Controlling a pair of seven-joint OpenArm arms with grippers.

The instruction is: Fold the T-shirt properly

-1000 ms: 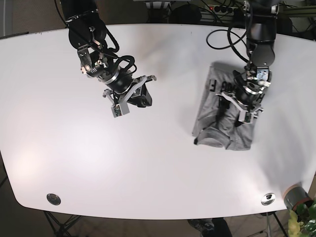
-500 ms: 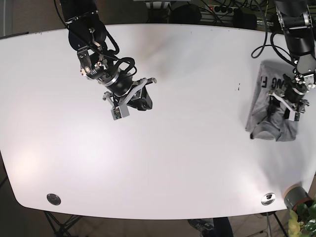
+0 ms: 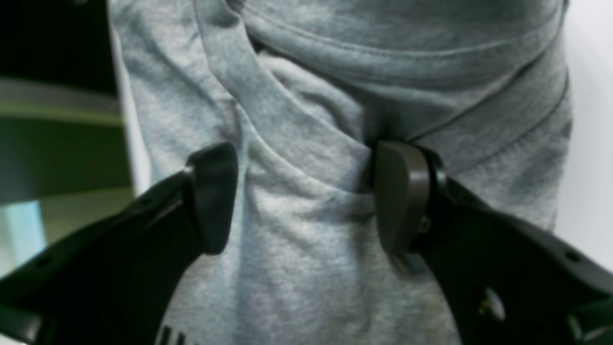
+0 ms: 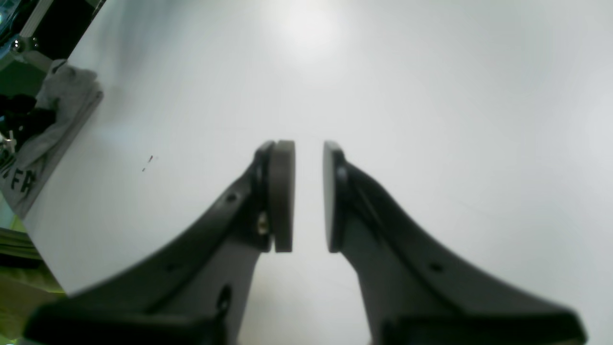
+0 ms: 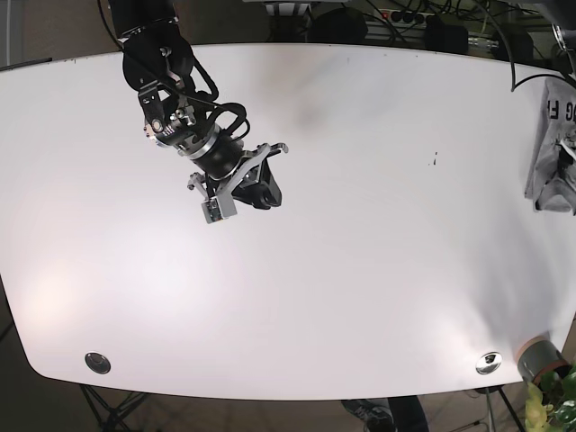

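The heather-grey T-shirt (image 5: 547, 153) lies folded at the table's far right edge, partly cut off by the frame. Its black lettering shows at the top. In the left wrist view the T-shirt (image 3: 335, 72) fills the frame, creased, with a hem across the top. My left gripper (image 3: 306, 191) is open, jaws wide apart, both pads down on the fabric. In the base view it (image 5: 568, 157) is mostly out of frame. My right gripper (image 4: 309, 196) hovers over bare table, jaws a narrow gap apart and empty. It (image 5: 270, 171) is at upper left. The shirt (image 4: 52, 124) shows far off.
The white table (image 5: 360, 270) has a small dark mark (image 5: 436, 159) near the right. Two metal discs (image 5: 97, 363) (image 5: 489, 362) sit near the front corners. A grey cup (image 5: 538, 357) and a plant stand beyond the front right corner. Cables lie past the far edge.
My left gripper and the T-shirt have slid right, from the table's right-middle to its far right edge. The right arm has barely moved.
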